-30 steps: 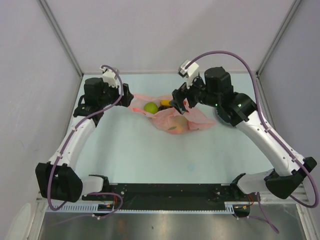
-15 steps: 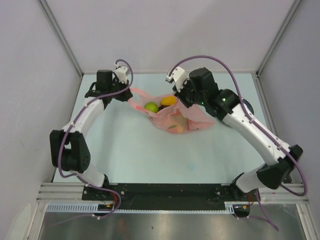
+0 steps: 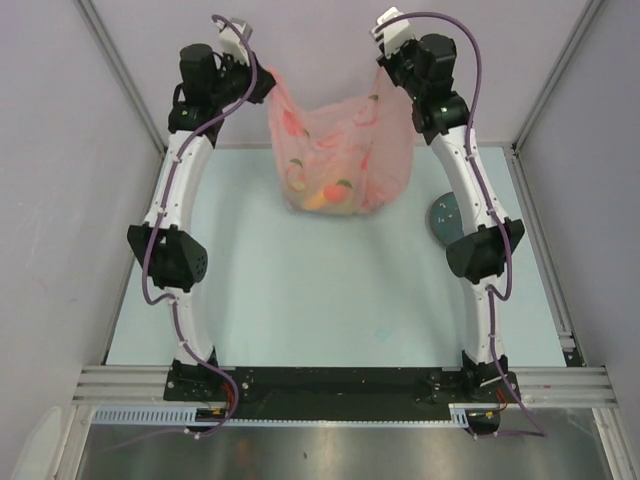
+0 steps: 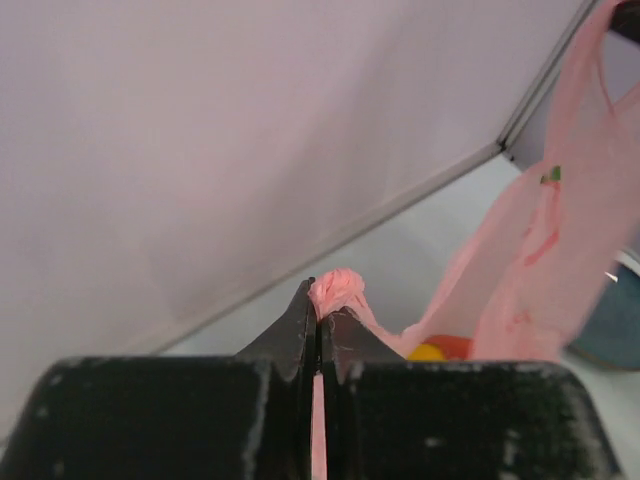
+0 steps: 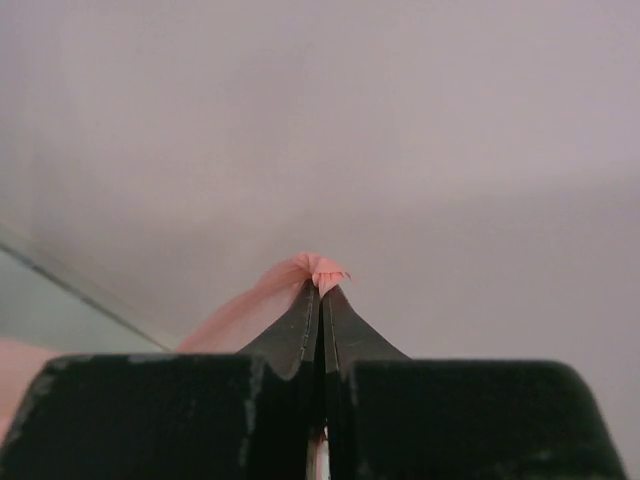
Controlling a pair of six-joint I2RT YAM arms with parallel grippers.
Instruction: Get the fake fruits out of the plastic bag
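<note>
Pale table [image 3: 300, 300] below, grey walls round. Hanging above it: plastic bag [image 3: 340, 140], fake fruits [image 3: 322, 192] pooled inside at bottom. Pinched shut on its top corners: left gripper [image 4: 320, 312], right gripper [image 5: 322, 285]. Lift stage; next up, probably letting bag back down on table, fruits still inside.

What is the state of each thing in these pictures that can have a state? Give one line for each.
plastic bag: hanging, stretched between both grippers.
left gripper: shut on one upper corner of the plastic bag.
right gripper: shut on the other upper corner.
fake fruits: inside the bag, gathered at its low end.
plate: lying flat on the table, partly hidden.
</note>
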